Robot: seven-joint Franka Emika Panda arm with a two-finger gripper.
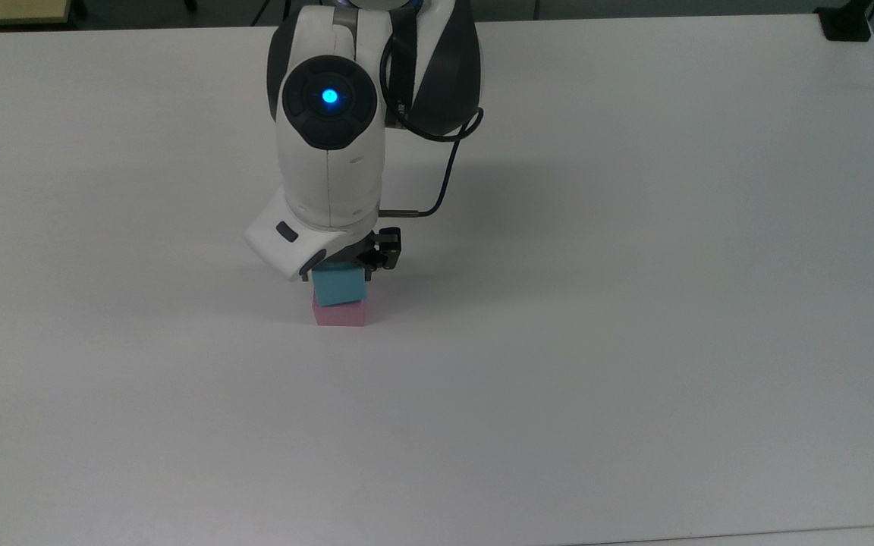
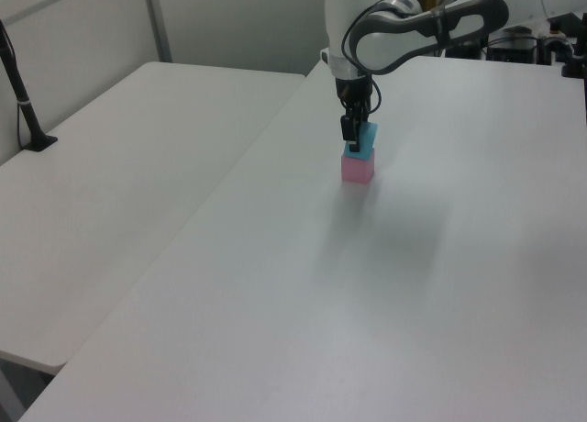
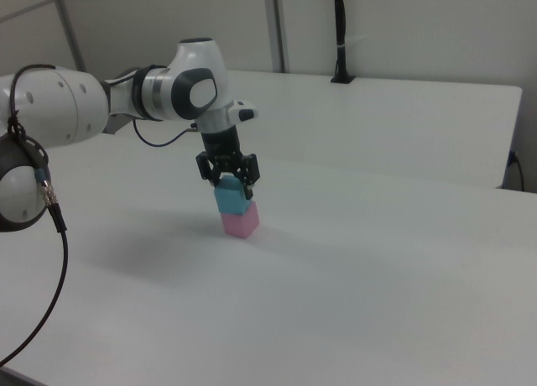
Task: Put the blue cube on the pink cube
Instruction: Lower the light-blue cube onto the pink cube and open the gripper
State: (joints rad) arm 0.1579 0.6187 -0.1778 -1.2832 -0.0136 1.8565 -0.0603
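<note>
- Top view: the black two-finger claw point(image 1: 346, 267) under the white arm is opening around the small light blue matte cube point(image 1: 339, 287), releasing its upper part. The blue cube sits over the small pale pink matte cube point(image 1: 340, 314), which stands on the white table point(image 1: 634, 303); only a strip of pink shows below the blue. Whether the two cubes touch cannot be told here.
- Left view: the claw point(image 2: 352, 136) points straight down, a dark finger point(image 2: 348, 134) beside the blue cube point(image 2: 364, 145). The blue cube is directly above the pink cube point(image 2: 358, 170), and no gap shows between them.
- Right view: the claw point(image 3: 228, 174) straddles the top of the blue cube point(image 3: 231, 198), a finger on each side. The blue cube appears to rest on the pink cube point(image 3: 241, 221), set slightly toward the right view's left.
</note>
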